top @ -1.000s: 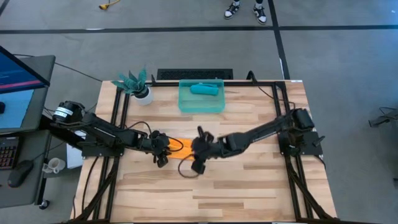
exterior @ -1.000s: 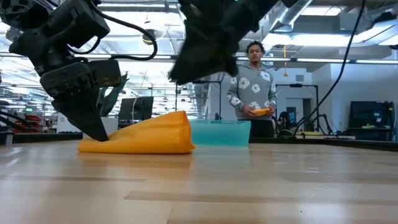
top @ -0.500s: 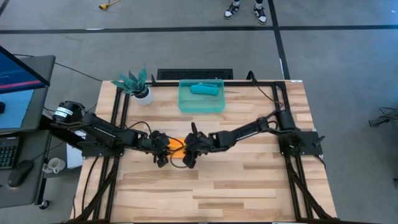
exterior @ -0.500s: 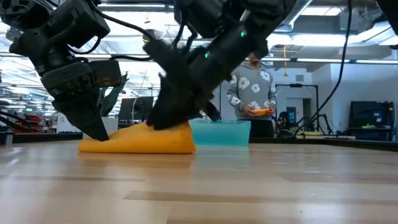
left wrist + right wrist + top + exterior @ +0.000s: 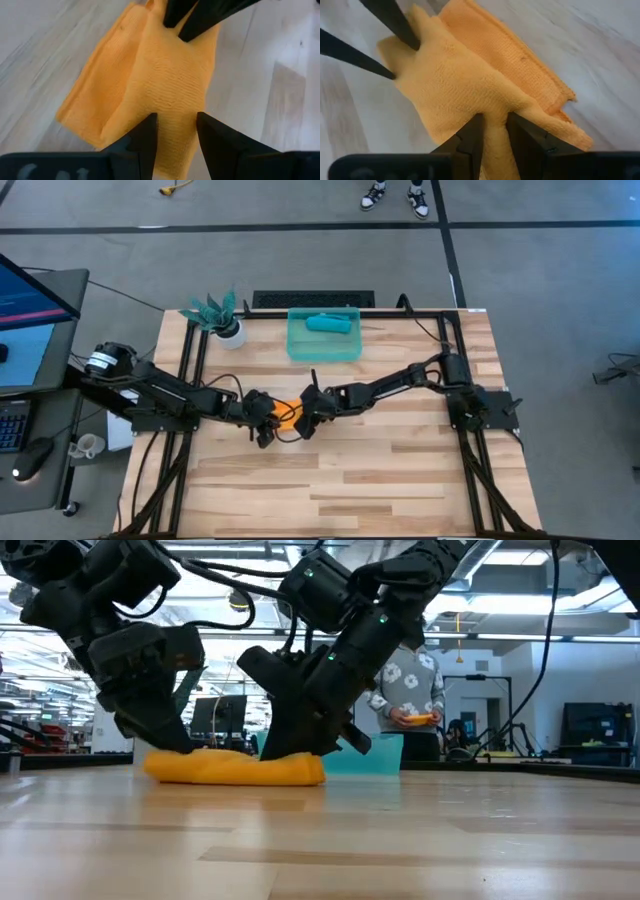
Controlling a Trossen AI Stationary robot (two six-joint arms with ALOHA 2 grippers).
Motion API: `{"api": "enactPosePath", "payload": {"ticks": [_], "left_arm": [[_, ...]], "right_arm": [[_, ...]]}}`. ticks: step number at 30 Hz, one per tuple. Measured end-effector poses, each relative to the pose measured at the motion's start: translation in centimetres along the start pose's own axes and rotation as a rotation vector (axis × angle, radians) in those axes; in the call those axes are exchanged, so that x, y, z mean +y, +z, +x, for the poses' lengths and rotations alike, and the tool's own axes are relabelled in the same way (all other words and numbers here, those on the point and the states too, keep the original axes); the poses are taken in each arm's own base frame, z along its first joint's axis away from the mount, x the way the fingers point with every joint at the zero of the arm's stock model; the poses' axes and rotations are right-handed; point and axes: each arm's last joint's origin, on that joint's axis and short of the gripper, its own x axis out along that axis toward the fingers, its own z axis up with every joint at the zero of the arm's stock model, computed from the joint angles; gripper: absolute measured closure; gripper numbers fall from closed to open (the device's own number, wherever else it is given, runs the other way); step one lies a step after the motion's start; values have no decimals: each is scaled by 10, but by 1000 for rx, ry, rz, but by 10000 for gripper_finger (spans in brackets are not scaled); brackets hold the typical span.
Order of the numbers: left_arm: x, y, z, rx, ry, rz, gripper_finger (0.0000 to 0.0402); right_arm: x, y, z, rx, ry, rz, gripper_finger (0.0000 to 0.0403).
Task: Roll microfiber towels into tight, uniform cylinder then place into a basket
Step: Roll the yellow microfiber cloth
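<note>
The orange towel (image 5: pixel 286 415) lies bunched on the table's middle, between my two grippers; it also shows in the low view (image 5: pixel 235 767). My left gripper (image 5: pixel 264 423) is part open at its left end. My right gripper (image 5: pixel 303 420) is part open at its right end. The teal-green basket (image 5: pixel 296 348) stands at the far edge, with the rolled teal-blue towel (image 5: pixel 328 323) lying inside it. My left gripper has a raised fold of the orange towel (image 5: pixel 175 102) between its two parted fingers, at the towel's left end. It comes slanting down from the table's left. The towel rests on the table. My right gripper has a raised fold (image 5: pixel 492 107) at the towel's right end between its two parted fingers. It comes slanting down from the table's right. The towel's flat layers (image 5: pixel 520 55) lie on the table beside the fold.
A teal-leaved plant in a white pot (image 5: pixel 228 328) stands at the far left corner. A person (image 5: pixel 405 680) stands beyond the table's far edge. Bare wood lies toward the near edge (image 5: pixel 330 490).
My right gripper has gone toward the table's left and down onto the orange towel's right end. The towel's raised right end has sunk, so the towel lies lower and flatter.
</note>
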Motion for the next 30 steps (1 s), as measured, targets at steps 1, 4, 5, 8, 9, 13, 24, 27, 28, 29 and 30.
{"api": "enactPosePath", "payload": {"ticks": [1, 4, 5, 8, 9, 13, 24, 27, 28, 29, 30], "left_arm": [[0, 1, -1, -3, -1, 5, 274], [-2, 4, -7, -30, -14, 18, 274], [-3, 5, -10, -49, -20, 21, 274], [-7, 11, -23, -122, -35, 67, 274], [-8, 13, -27, -158, -36, 86, 274], [-12, 18, -36, -251, -22, 118, 274], [-1, 19, 15, -196, -15, 139, 274], [8, 14, 30, -148, 47, 114, 274], [10, 13, 34, -143, 64, 101, 274], [12, 12, 37, -138, 75, 93, 274], [14, 12, 39, -132, 84, 85, 274]], "right_arm": [[-2, 1, 0, 8, -2, 4, 285], [-5, 2, 1, 17, -11, 0, 285], [-6, 3, 0, 15, -12, -7, 285], [-8, 4, -1, 16, -15, -25, 285], [-8, 4, -1, 16, -16, -26, 285], [-10, 6, 0, 20, -12, -24, 285], [-10, 6, 0, 8, -5, -49, 285], [-9, 5, 0, 9, -4, -51, 285], [-8, 5, 0, 9, -4, -53, 285], [-8, 4, 0, 8, -5, -55, 285], [-7, 4, 0, 7, -6, -56, 285]]}}
